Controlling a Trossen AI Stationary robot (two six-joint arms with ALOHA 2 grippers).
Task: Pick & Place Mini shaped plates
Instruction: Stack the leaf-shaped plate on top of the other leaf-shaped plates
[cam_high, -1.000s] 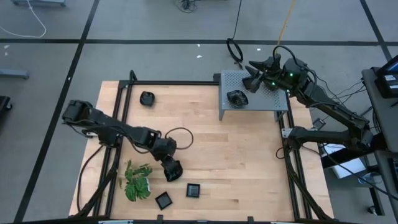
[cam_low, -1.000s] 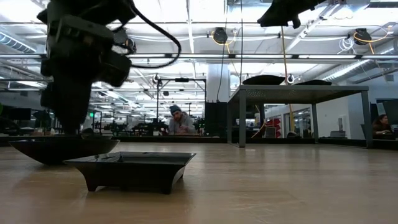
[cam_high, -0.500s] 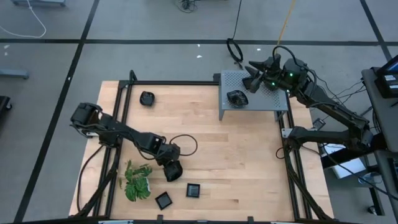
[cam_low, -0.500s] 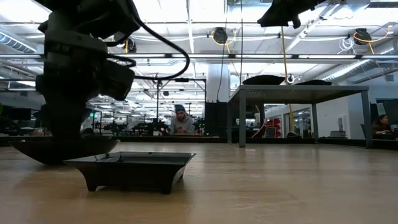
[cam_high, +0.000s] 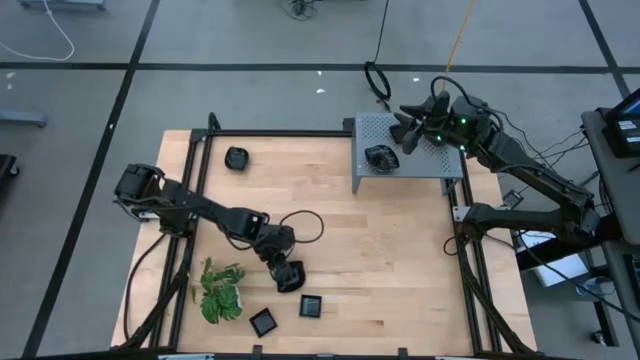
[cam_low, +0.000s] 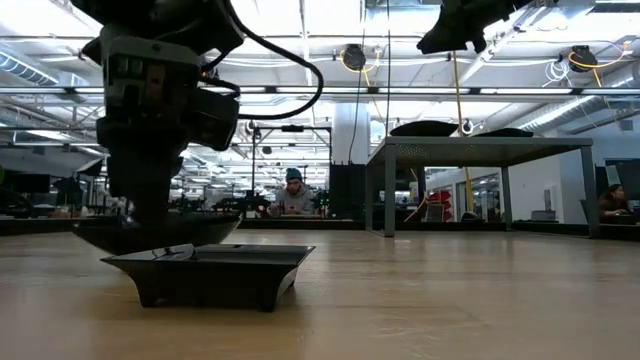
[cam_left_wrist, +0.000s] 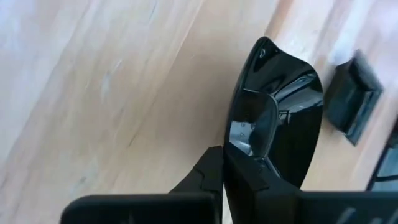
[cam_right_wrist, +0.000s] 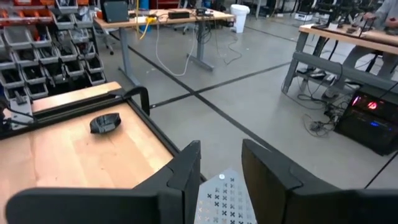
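Observation:
My left gripper (cam_high: 288, 279) is shut on a black leaf-like mini plate (cam_left_wrist: 283, 106) near the table's front, right of the green plant (cam_high: 221, 292). In the low view this plate (cam_low: 100, 232) shows behind a square plate (cam_low: 210, 270). Two square plates (cam_high: 311, 306) (cam_high: 263, 321) rest flat on the wood beside it. Another plate (cam_high: 237, 158) lies at the far left, and two sit on the grey perforated stand (cam_high: 420, 160). My right gripper (cam_right_wrist: 221, 168) hangs open above that stand, holding nothing. My left gripper pinches the leaf-like plate's rim (cam_left_wrist: 235, 144) at the end nearest the wrist, one finger (cam_left_wrist: 261, 180) over the hollow and the other (cam_left_wrist: 208, 171) outside. The fingers slant down from the table's left. The square plate in front hides whether its underside touches the wood.
A black frame rail (cam_high: 300, 134) borders the wooden table top. The stand rises at the far right, seen as a small table (cam_low: 480, 150) in the low view. Bare wood lies in the table's middle (cam_high: 380, 250). A person sits in the room behind (cam_low: 292, 190).
My left gripper has gone toward the table's right and near edges, sinking a little and rolling slightly. The leaf-like plate has shifted toward the right with it, closer to the square plate.

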